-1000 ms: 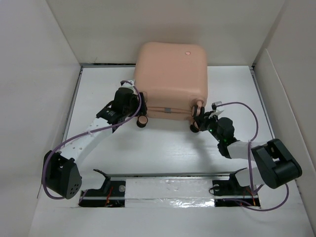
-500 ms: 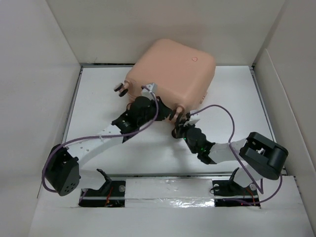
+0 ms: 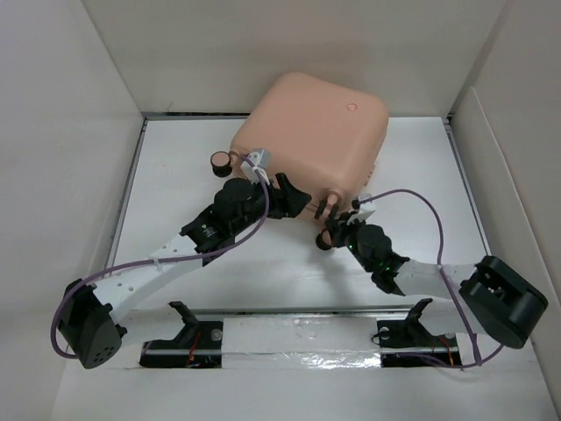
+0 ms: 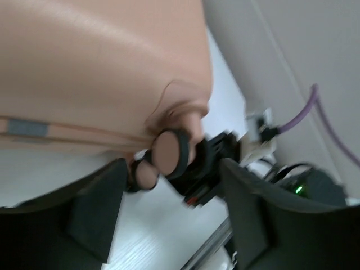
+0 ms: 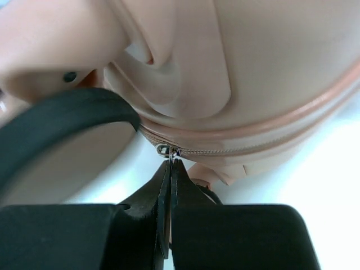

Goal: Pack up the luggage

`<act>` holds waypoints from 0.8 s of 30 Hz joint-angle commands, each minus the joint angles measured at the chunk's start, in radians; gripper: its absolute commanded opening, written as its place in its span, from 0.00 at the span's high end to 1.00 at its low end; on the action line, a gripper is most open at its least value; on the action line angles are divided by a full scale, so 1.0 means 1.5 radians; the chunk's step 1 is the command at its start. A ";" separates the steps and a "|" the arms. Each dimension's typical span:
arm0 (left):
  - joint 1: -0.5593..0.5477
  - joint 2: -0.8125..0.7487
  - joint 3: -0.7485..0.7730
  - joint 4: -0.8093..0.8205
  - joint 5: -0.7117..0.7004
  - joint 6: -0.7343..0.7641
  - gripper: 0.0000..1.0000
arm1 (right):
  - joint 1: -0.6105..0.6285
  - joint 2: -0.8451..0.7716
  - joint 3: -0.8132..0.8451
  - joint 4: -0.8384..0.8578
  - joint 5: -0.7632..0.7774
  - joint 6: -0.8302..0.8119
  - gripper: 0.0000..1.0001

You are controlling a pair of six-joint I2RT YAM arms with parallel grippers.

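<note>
Luggage (image 3: 316, 132) zipper pull (image 5: 170, 152) is pinched by the clenched right fingers (image 5: 143, 197); left fingers (image 4: 95, 208) stand released, gripping nothing.

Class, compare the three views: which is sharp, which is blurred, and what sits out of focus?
Top external: sharp, evenly lit, the peach-pink hard-shell suitcase casting only soft shadow. Left wrist: blurred throughout, a pink-and-black caster wheel soft-edged. Right wrist: zipper seam crisp, the big black wheel rim close to the lens out of focus.

The luggage (image 3: 311, 132) has a smooth, matt peach plastic shell. Its zip pull (image 5: 169, 151) looks like shiny metal. The worktop (image 3: 171, 180) is plain matt white.
</note>
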 commanded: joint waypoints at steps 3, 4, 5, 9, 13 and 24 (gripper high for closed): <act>-0.005 0.013 0.003 -0.096 0.000 0.057 0.21 | -0.089 -0.088 -0.026 0.013 -0.117 0.012 1.00; -0.005 0.021 0.002 -0.081 0.013 0.058 0.19 | -0.102 -0.110 -0.028 0.006 -0.129 0.014 1.00; -0.011 0.033 0.001 -0.067 0.053 0.057 0.19 | -0.115 -0.121 -0.031 0.001 -0.158 0.013 1.00; -0.088 0.124 0.052 -0.005 0.065 0.061 0.19 | -0.190 -0.183 -0.022 -0.056 -0.231 0.017 1.00; -0.119 0.221 0.137 0.037 0.101 0.070 0.24 | -0.225 -0.252 -0.005 -0.142 -0.279 0.024 1.00; -0.117 0.458 0.343 0.100 0.138 0.039 0.32 | -0.158 -0.374 -0.170 0.035 -0.077 0.060 1.00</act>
